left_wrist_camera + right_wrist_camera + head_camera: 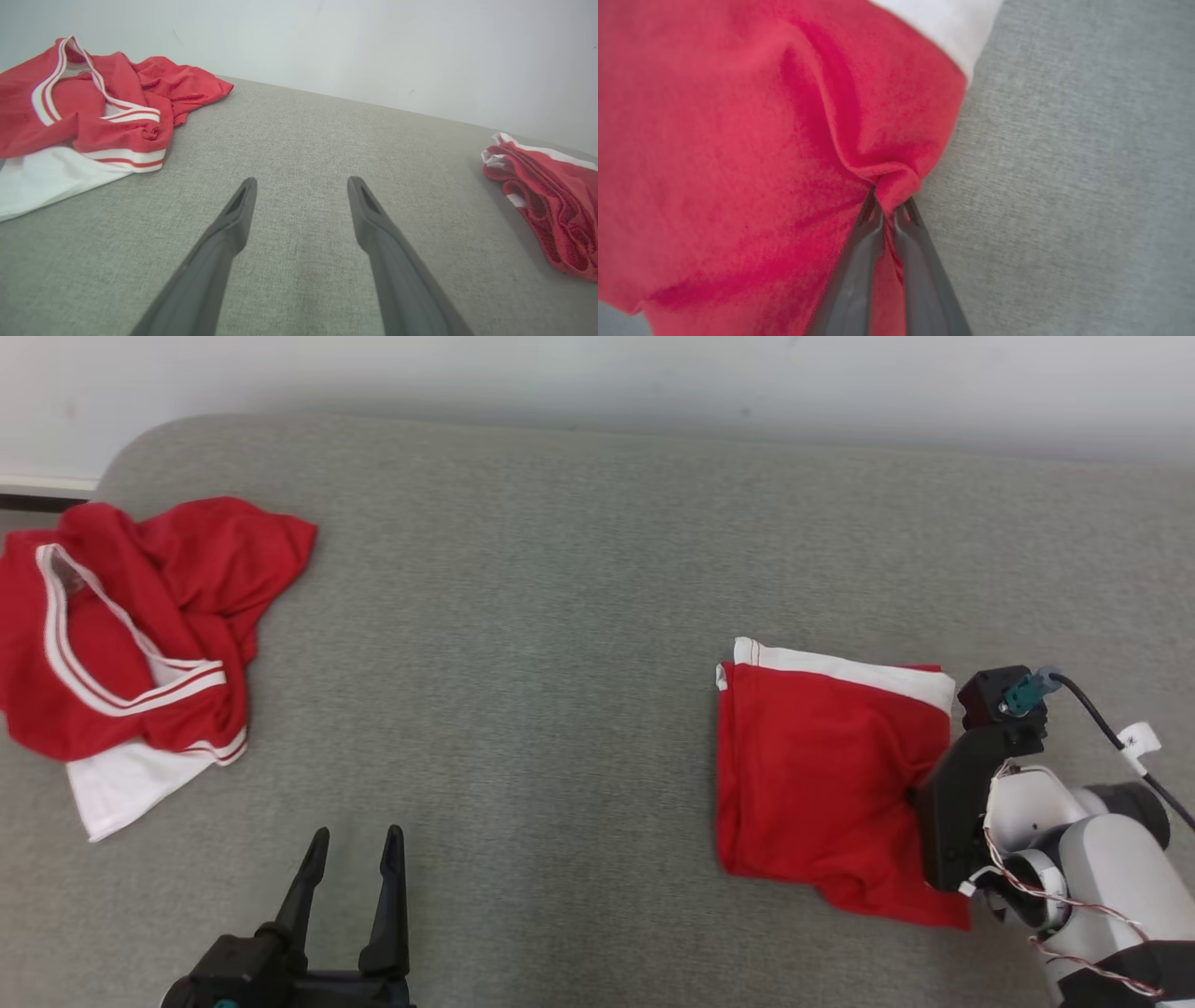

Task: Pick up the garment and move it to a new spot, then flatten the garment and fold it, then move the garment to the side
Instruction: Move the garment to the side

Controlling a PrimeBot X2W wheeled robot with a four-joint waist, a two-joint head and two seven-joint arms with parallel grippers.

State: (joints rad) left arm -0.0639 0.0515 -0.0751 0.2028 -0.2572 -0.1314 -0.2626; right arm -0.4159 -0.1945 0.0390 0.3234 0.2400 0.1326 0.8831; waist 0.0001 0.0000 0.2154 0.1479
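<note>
— Head view first: how many garments were counted on the bench (pixel 579 569)?

— Two were counted. A crumpled garment (pixel 140 644), red with white bands and a white panel, was seen heaped at the bench's left edge. A folded garment (pixel 822 775), red with one white strip along its far edge, was seen lying at the right, well apart from the first.

— And how many pincers were made out?

— Two again. The left pincer (pixel 353 859) was seen at the lower left with bare grey fabric around it, nearer the crumpled garment. Its two dark fingers were spread wide and nothing was held between them.

— Was that borne out by the left wrist view?

— It was. Both fingers were shown parted over the bench, the crumpled garment being placed at the upper left and the folded one at the right edge.

— What was shown of the right pincer (pixel 888 207)?

— In the right wrist view its two fingers were seen drawn almost together, with a pinch of red cloth at the folded garment's edge clamped between the tips. One deep crease was seen running up from the pinch. Whether that edge was raised off the bench could not be told.
</note>
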